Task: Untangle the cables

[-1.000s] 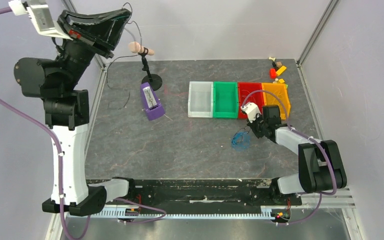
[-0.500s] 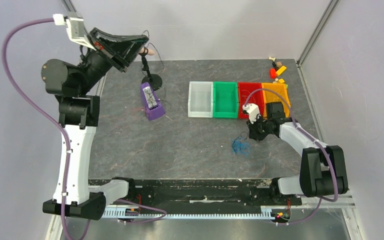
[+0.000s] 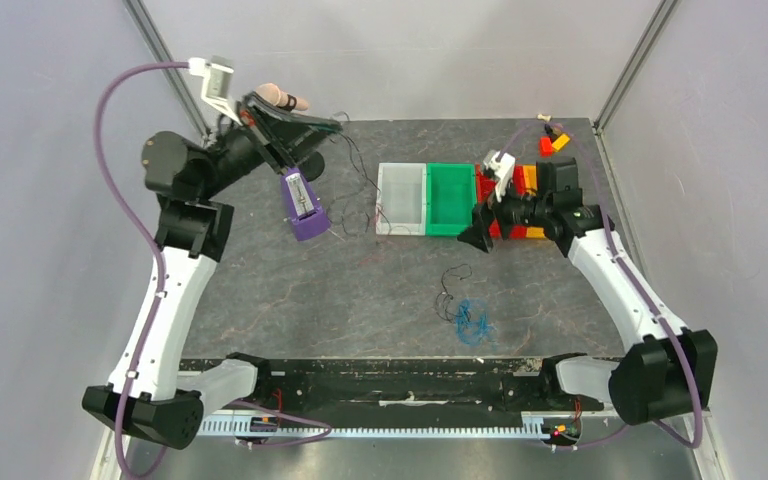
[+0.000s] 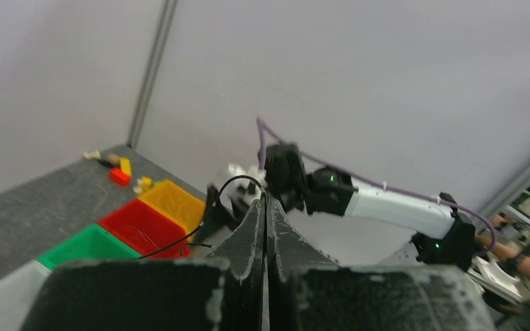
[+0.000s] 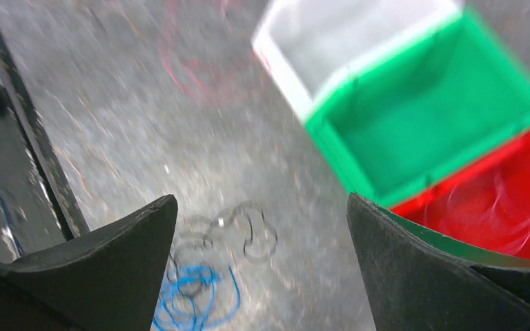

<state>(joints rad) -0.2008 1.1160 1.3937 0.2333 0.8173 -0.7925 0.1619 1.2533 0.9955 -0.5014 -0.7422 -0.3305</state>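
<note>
I've got the left hand clenched on a black cable at far left, right hand hanging released by the bins, blue cable clump on the counter near-centre.

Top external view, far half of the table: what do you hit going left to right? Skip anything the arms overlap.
purple block → white bin → green bin → small toy blocks in the far right corner
</note>
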